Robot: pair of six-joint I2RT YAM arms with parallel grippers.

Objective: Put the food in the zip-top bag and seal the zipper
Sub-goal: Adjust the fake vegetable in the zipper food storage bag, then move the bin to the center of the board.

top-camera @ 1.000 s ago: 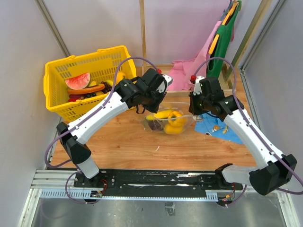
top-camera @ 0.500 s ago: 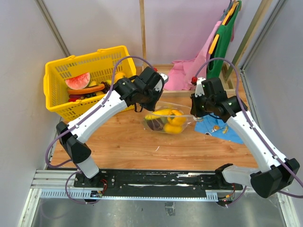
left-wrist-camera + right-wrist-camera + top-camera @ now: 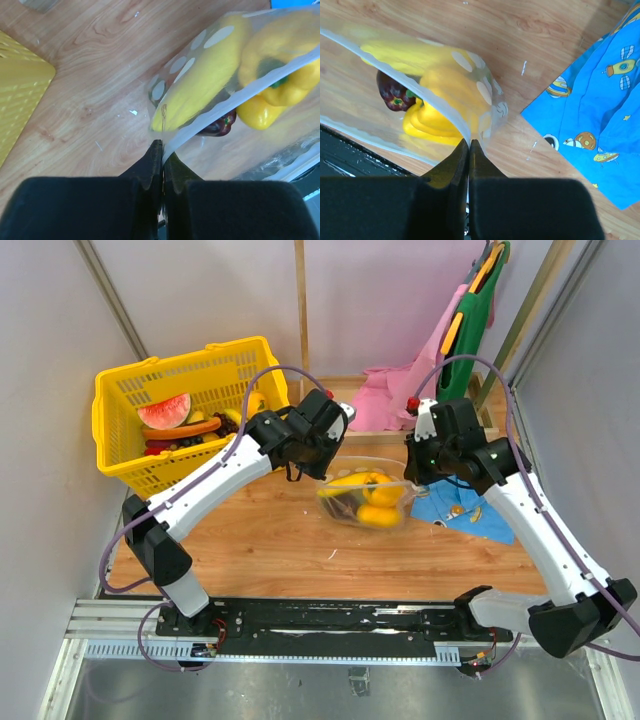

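Note:
The clear dotted zip-top bag (image 3: 365,498) hangs between my two grippers above the table. It holds a banana (image 3: 200,85), a yellow pepper (image 3: 277,62) and a dark purple piece (image 3: 217,127); they also show in the right wrist view as the banana (image 3: 395,55), pepper (image 3: 447,92) and purple piece (image 3: 392,92). My left gripper (image 3: 162,150) is shut on the left end of the white zipper strip (image 3: 240,95). My right gripper (image 3: 469,142) is shut on its right end. The strip (image 3: 405,82) runs taut between them.
A yellow basket (image 3: 175,410) with watermelon and other toy food stands at the back left. A blue patterned cloth (image 3: 465,510) lies under the right arm, also in the right wrist view (image 3: 600,115). Pink cloth (image 3: 395,390) and green items lie at the back.
Both grippers have kept the bag at about the same spot, with the strip held stretched between them. The food has settled lower in the bag.

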